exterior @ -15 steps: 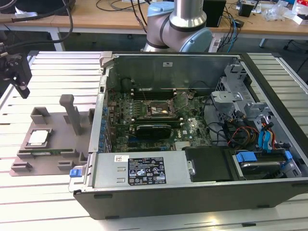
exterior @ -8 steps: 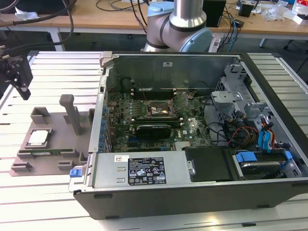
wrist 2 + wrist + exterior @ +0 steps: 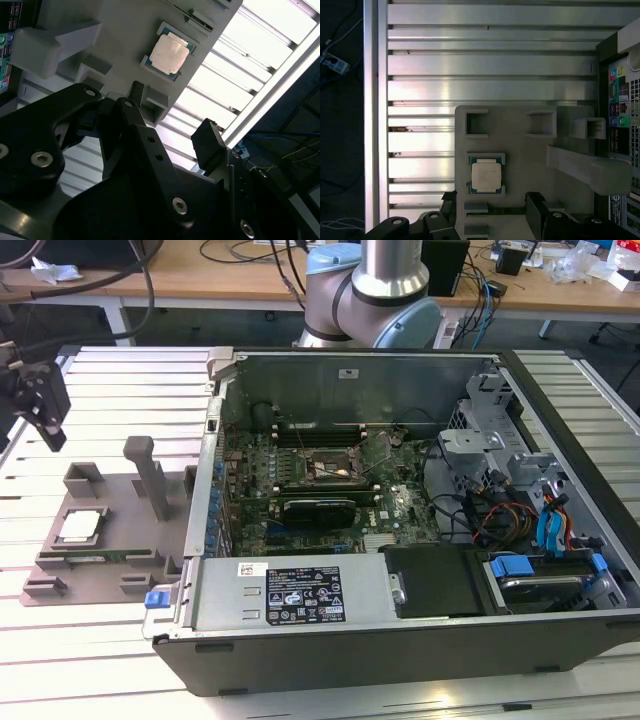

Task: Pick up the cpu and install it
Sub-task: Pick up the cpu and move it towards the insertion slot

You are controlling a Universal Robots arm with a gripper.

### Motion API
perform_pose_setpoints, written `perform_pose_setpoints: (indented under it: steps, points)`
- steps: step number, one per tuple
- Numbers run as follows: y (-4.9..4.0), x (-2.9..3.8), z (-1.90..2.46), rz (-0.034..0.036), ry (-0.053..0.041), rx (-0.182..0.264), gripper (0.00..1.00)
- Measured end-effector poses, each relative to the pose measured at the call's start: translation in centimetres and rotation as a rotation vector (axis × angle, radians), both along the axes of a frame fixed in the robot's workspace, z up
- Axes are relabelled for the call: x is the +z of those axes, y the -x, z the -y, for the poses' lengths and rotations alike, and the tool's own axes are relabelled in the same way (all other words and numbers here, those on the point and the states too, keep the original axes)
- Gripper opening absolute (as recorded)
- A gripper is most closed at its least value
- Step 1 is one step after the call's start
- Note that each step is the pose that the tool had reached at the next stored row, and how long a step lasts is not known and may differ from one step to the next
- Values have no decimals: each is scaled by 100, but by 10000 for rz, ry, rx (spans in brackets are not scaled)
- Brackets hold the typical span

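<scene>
The cpu [image 3: 82, 527] is a small square chip with a silvery top, lying flat in a recess of the grey fixture [image 3: 110, 540] at the exterior view's left. Both wrist views show the cpu [image 3: 170, 54] [image 3: 486, 176] from above. My gripper [image 3: 38, 408] hangs in the air above and behind the fixture, apart from the chip. Its black fingers [image 3: 536, 212] stand wide apart with nothing between them, so the gripper [image 3: 172, 116] [image 3: 492, 212] is open. Inside the open computer case [image 3: 560, 440], the black square socket [image 3: 328, 468] sits on the motherboard.
Upright grey posts [image 3: 150, 475] rise from the fixture beside the chip. The case wall [image 3: 205, 490] stands just to the fixture's right in the exterior view. A long black card [image 3: 320, 508] lies below the socket. Ribbed metal tabletop [image 3: 120, 390] surrounds the fixture.
</scene>
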State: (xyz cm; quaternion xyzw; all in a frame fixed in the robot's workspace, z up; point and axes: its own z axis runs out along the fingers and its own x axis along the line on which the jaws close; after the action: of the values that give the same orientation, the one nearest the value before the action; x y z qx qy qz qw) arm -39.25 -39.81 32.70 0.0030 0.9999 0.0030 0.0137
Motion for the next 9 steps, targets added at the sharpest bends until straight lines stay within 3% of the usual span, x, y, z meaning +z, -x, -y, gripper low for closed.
perform_pose_setpoints:
  steps: [9]
  points:
    - [0, -61, 0, 0, 0, -1, 66]
